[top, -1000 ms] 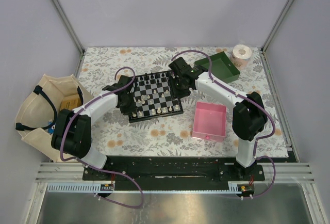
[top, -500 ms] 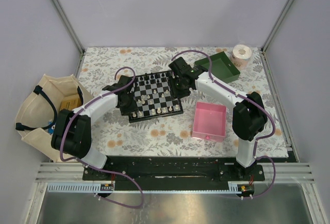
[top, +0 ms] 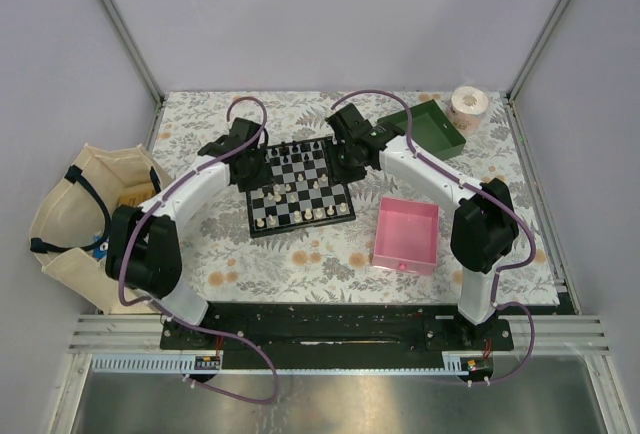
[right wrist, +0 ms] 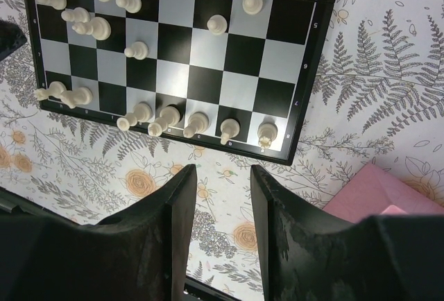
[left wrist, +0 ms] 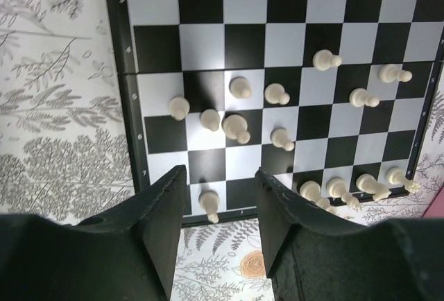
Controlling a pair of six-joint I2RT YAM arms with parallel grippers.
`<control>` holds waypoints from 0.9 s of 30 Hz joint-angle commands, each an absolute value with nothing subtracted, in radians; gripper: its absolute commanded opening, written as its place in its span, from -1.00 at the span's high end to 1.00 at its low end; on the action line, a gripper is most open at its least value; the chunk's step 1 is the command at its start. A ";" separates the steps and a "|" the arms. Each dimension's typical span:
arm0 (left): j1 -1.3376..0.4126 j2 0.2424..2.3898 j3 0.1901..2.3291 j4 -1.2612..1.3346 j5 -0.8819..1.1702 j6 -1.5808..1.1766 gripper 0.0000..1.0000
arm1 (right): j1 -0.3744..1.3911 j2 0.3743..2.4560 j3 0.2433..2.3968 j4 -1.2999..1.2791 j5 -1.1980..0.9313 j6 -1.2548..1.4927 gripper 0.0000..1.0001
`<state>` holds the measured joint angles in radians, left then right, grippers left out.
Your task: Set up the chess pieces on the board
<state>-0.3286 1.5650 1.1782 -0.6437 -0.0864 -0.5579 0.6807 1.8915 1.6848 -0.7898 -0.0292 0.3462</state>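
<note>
The board (top: 298, 186) lies mid-table, with black chess pieces (top: 305, 146) along its far edge and cream ones (top: 300, 216) along its near edge and scattered mid-board. My left gripper (top: 256, 160) hovers at the board's far left corner. In the left wrist view that gripper (left wrist: 220, 176) is open, and a cream pawn (left wrist: 208, 204) stands free on an edge square of the board (left wrist: 277, 51) between the fingers. My right gripper (top: 345, 157) is at the board's far right side. The right wrist view shows it (right wrist: 222, 173) open and empty over the cloth, beside the board (right wrist: 208, 65).
A pink tray (top: 405, 234) sits right of the board, its corner in the right wrist view (right wrist: 374, 190). A green tray (top: 425, 131) and a paper roll (top: 468, 104) stand at the back right. A canvas bag (top: 85, 214) lies off the table's left edge.
My left gripper opened, leaving a cream pawn standing, and the arm swung from the board's left side toward its far left corner. The right arm barely moved.
</note>
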 commanded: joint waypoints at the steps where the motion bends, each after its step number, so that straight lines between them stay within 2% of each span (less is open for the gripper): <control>1: -0.342 1.629 1.247 -0.617 -0.046 -0.515 0.06 | 0.690 1.856 1.683 -0.781 -0.029 0.356 0.08; 27: -0.380 1.769 1.313 -0.615 -0.037 -0.511 0.24 | 0.690 1.858 1.671 -0.779 -0.026 0.345 0.09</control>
<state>-0.3759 1.7550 1.2770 -0.6361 -0.0437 -0.5190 0.6807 1.8915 1.6711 -0.7898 -0.0284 0.3466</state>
